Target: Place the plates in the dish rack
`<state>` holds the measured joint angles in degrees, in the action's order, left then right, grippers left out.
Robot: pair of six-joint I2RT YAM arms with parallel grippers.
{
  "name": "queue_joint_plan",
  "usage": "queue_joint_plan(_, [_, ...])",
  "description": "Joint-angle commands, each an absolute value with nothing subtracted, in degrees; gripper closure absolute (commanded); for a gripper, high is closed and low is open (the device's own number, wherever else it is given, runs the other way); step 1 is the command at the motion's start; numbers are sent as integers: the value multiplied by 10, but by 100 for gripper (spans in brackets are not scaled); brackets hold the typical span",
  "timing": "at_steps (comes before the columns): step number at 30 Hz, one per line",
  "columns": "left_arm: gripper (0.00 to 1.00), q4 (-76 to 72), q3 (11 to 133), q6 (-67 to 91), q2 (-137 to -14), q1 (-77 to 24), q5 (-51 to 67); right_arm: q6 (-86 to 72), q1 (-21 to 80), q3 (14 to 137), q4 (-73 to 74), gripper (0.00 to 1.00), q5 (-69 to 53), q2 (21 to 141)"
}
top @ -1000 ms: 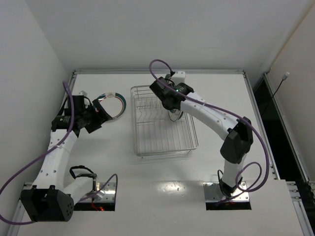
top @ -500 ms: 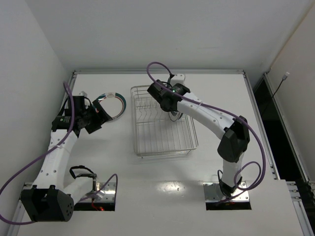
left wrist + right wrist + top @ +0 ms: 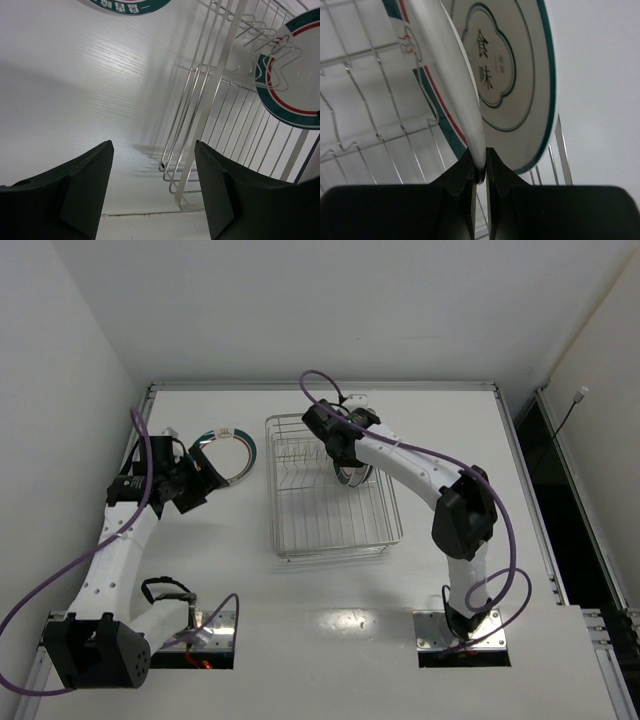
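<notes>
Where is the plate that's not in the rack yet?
In the top view, the plate lies flat on the table, just left of the dish rack, beside the open left pincer.

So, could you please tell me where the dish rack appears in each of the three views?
Top external: dish rack at the picture's centre.
Left wrist: right half, wires running upward.
Right wrist: wires across the left side.
Shared landmark: the teal-and-red banded plate inside it.
</notes>
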<state>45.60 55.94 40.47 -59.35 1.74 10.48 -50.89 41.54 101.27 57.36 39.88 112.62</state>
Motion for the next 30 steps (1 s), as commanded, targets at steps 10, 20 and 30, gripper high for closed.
queue_joint_plan(10, [37, 434, 537, 396, -597, 36, 108, -475, 385, 968, 528, 93, 304, 1096])
queue_joint_plan(20, [37, 407, 542, 396, -627, 41, 91, -447, 385, 991, 517, 72, 272, 1042])
queue_joint_plan(30, [37, 278, 482, 454, -725, 89, 154, -352, 385, 890, 360, 54, 128, 910])
